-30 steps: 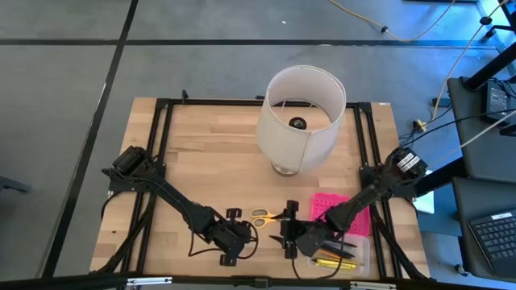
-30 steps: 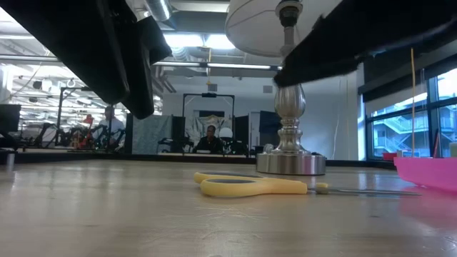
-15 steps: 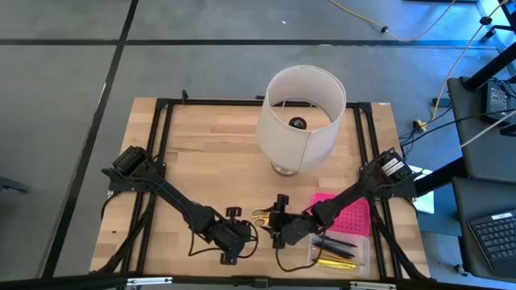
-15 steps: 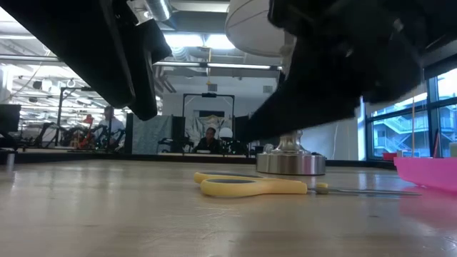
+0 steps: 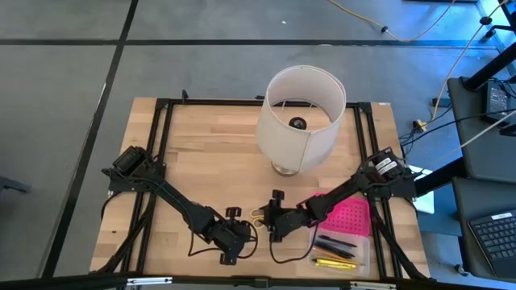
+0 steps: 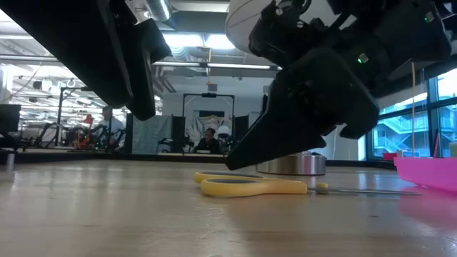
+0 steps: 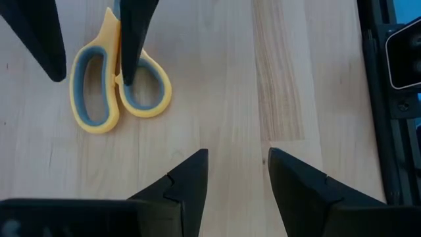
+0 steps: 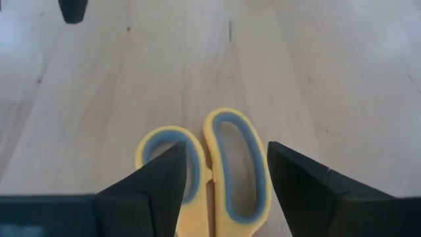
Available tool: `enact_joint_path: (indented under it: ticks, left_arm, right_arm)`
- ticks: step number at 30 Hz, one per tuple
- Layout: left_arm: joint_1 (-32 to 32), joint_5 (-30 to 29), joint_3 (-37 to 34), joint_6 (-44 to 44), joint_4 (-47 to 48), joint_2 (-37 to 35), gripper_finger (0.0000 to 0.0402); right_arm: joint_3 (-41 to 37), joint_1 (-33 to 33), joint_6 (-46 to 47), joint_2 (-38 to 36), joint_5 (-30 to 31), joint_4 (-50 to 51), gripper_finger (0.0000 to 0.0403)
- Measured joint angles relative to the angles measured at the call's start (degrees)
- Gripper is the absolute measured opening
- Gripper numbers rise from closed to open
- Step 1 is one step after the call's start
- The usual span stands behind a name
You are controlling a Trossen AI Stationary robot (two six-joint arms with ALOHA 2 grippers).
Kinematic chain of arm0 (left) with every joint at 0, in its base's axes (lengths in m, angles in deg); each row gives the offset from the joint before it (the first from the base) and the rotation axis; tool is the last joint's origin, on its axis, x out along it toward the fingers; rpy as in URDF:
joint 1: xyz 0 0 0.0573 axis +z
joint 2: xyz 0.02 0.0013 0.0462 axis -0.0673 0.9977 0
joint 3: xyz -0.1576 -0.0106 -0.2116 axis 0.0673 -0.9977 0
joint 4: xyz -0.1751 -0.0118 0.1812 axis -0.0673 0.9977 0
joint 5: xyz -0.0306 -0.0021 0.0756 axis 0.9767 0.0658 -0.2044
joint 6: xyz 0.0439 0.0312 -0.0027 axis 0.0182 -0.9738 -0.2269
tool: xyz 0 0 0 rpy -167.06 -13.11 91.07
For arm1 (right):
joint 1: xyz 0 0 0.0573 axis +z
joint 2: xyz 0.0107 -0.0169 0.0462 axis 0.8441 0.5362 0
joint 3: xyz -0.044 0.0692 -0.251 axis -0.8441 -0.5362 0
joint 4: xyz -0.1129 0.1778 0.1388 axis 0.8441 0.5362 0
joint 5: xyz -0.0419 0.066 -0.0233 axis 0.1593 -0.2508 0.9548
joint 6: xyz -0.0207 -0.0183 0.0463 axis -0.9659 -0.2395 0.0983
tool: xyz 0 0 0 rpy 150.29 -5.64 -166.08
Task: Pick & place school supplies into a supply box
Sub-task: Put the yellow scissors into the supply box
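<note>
Yellow scissors [image 8: 212, 164]; blades hidden beneath right tool [image 8: 223, 174].

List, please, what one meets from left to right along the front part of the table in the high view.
left tool → scissors → right tool → pink lid of the supply box

Scissors [image 5: 260, 215] lie flat on your table [image 5: 201, 161], in front of the lamp [image 5: 300, 117] | right gripper [image 5: 272, 228] just over their handles, one finger each side | left gripper [image 5: 242, 234] just beside them, to their left | supply box [image 5: 343, 234] to their right, pens and pencils [image 5: 334, 252] in it
</note>
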Motion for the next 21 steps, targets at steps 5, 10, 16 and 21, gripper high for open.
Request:
enact_joint_path:
  ticks: [5,10,16,21]
  left_arm:
    - [0.0,0.0,0.0,0.0,0.0,0.0,0.0152]
    - [0.0,0.0,0.0,0.0,0.0,0.0,0.0152]
    - [0.0,0.0,0.0,0.0,0.0,0.0,0.0152]
    - [0.0,0.0,0.0,0.0,0.0,0.0,0.0152]
  right_arm:
    - [0.0,-0.6,-1.7,0.0,-2.1,-0.1,0.021]
    - [0.0,-1.1,-2.0,0.9,-4.1,-0.1,0.0208]
    - [0.1,-2.2,-1.0,2.2,-4.7,-0.9,0.0208]
    - [0.3,-3.3,0.9,3.3,-9.5,-0.9,0.0208]
